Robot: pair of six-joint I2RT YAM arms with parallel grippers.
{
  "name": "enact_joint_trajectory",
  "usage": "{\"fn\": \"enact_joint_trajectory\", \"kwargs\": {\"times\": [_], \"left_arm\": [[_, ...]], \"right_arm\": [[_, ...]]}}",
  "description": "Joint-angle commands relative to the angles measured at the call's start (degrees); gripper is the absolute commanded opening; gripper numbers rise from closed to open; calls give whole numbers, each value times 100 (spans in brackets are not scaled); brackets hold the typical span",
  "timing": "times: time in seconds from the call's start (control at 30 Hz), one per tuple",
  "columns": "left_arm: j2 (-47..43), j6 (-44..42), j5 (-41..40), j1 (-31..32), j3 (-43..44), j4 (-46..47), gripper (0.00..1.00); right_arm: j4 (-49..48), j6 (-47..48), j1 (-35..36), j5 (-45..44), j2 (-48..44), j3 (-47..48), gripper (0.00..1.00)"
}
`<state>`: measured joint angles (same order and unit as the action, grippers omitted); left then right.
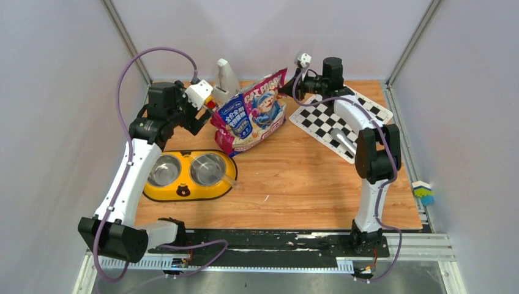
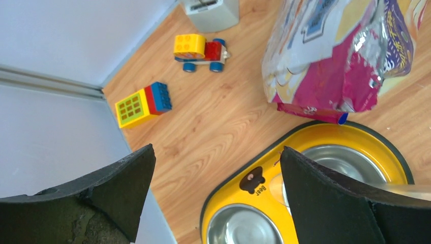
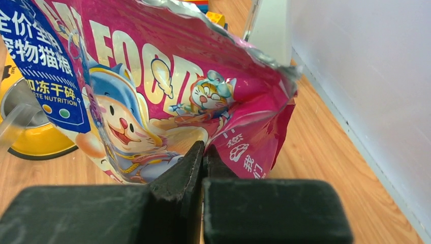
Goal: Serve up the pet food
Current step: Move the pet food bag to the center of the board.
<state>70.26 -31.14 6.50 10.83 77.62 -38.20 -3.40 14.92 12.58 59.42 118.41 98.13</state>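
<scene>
The wooden table (image 1: pixel 294 184) carries the cat food bag (image 1: pixel 248 119) at its middle rear. The bag is a glossy pink, purple and blue pouch with a cartoon cat on it. It is propped at a slant, with its bottom edge towards the front and its upper corner raised towards the right arm.

A yellow double-bowl feeder (image 1: pixel 183 193) lies on the left of the table. The bag's lower corner sits just beside the feeder's rim. A checkerboard sheet (image 1: pixel 318 122) lies flat on the right, under the right arm.

The right gripper (image 3: pixel 204 150) reaches in from the right at the bag's raised corner. Its fingers are pressed together on the foil edge.

The left gripper (image 1: pixel 205 116) sits just beside the bag's left side, above the feeder's far end. Its fingers are spread wide and hold nothing, and they do not touch the bag.

A toy block car (image 2: pixel 201 51) and a yellow, red and blue block (image 2: pixel 142 104) lie near the rear left corner, apart from the bag.
</scene>
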Motion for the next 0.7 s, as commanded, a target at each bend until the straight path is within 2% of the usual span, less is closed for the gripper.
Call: {"fn": "enact_joint_trajectory", "kwargs": {"times": [0.0,0.23,0.57,0.67], "left_arm": [[-364,236,-7,-31,-426,484,100],[-522,321,-78,-58,-794,698,100],[-342,543,-288,-124,-762,890,100],[-328,589,-310,-125,-768,902,100]], "right_arm": [[173,189,249,-214,-873,-503,0],[-43,-104,306,-617,-1818,-1477,0],[-144,-184,445,-1725,-3054,-2727,0],[-95,-157,435,-1822,-3513,-3113,0]]}}
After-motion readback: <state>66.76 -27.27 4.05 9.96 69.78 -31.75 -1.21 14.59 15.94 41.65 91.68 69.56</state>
